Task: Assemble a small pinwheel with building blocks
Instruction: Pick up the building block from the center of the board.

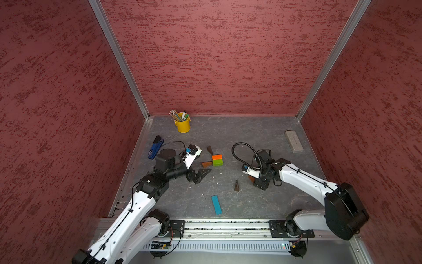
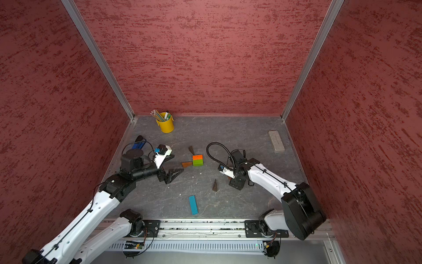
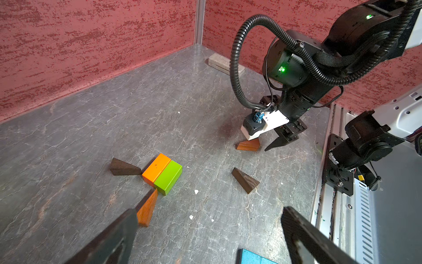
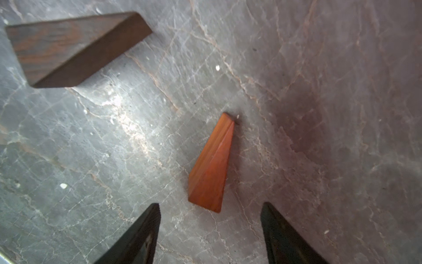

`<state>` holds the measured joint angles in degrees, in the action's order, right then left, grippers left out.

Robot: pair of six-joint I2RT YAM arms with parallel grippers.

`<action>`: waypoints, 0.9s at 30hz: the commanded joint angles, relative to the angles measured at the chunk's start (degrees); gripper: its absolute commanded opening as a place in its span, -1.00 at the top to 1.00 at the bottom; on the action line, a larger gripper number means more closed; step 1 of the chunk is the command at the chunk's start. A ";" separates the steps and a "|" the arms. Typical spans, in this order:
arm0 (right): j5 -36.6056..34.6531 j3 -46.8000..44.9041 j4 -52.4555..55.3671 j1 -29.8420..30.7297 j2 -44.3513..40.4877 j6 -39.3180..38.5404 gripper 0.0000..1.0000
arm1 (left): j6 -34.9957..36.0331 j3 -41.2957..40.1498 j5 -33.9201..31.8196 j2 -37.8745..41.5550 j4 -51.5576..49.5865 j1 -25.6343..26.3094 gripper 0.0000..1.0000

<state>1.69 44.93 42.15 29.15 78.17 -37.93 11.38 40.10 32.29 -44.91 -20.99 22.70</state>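
While two wedges (image 1: 206, 164) sit against the orange block (image 1: 217, 157) and green block (image 1: 217, 162) mid-bench (image 1: 228, 137), the right hand (image 4: 211, 206) hangs spread over a third wedge (image 4: 212, 164), apparently lining up a pinch. The left hand (image 3: 210, 212), wide and empty, hovers nearby. The blue bar (image 1: 216, 204) lies near the front rail (image 1: 228, 225).

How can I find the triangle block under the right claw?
Follow the robot's right arm down to the right gripper. On the table just under its open jaws lies a wedge. It is reddish-orange; the neighbouring wedge is dark brown.
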 commanded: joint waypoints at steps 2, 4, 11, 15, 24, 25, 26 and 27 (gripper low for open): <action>1.34 0.23 -2.78 -0.68 1.34 0.17 -0.41 | 0.49 -0.90 0.95 0.72 2.09 -0.37 -0.99; 2.39 0.38 -3.46 -0.75 2.00 0.23 -0.37 | 0.49 -0.81 1.15 0.32 2.05 -0.35 -0.99; 3.52 0.24 -4.09 -0.84 4.31 0.54 -0.23 | 0.42 -0.77 0.97 -0.18 2.04 -0.35 -0.99; 3.67 0.38 -4.05 -0.81 4.62 0.51 -0.11 | 0.40 -0.72 0.93 -0.31 2.13 -0.37 -0.99; 2.75 -0.19 -3.66 -0.78 4.23 -0.43 -0.09 | 0.32 -0.73 1.03 -0.28 2.17 -0.37 -0.99; 2.38 -0.50 -3.70 -0.76 4.02 -0.85 -0.09 | 0.31 -0.75 1.02 -0.36 2.10 -0.37 -0.99; 1.86 -0.85 -3.87 -0.77 3.77 -1.10 -0.09 | 0.31 -0.66 1.16 -0.45 2.15 -0.37 -0.99; 1.83 -1.05 -3.92 -0.81 3.59 -1.25 -0.09 | 0.31 -0.75 1.17 -0.49 2.19 -0.37 -0.99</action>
<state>3.81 44.84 38.98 28.64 82.52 -38.04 11.35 40.05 32.71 -45.17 -19.59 22.70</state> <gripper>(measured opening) 0.546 0.996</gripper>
